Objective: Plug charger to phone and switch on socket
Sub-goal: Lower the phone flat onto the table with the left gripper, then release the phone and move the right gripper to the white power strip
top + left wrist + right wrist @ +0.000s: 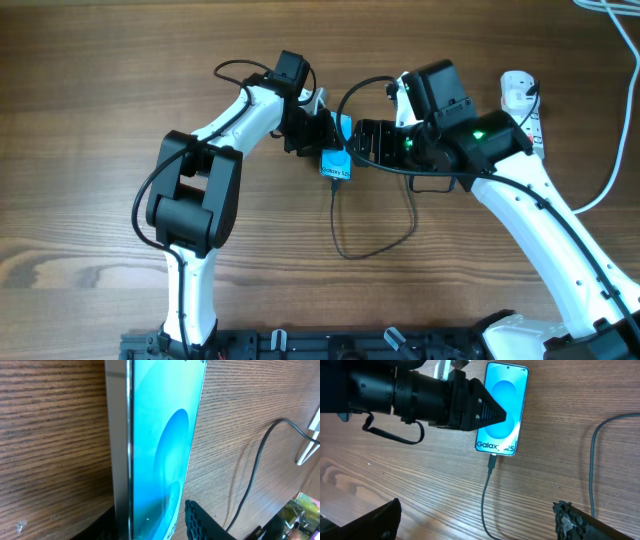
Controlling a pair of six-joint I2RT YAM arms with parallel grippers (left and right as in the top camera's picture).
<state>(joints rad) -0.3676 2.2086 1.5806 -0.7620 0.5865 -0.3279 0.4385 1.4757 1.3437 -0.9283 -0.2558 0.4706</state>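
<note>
The wooden table (100,80) is carrying both arms, which are reaching in from the near edge and meeting around its middle. The left arm (240,120) is bending in from the left and the right arm (540,200) is slanting in from the right. The right gripper (477,507) is hovering well above the tabletop on the phone's right side, its jaws standing spread wide and holding nothing. The left gripper (322,138) is coming in from the phone's left, one pointed finger (490,410) overlapping the left edge of the screen; whether it is pinching the phone or standing slack around it cannot be told. The socket (518,95) is lying at the far right of the table, well apart from both grippers. The phone (507,390) is tilted with its left edge raised, face up between the two grippers, showing its cyan screen and white band. The charger (483,502) is trailing away from the phone in a loose loop across the wood, and its connector tip (492,462) is sitting against the phone's bottom edge, looking seated in the port
</note>
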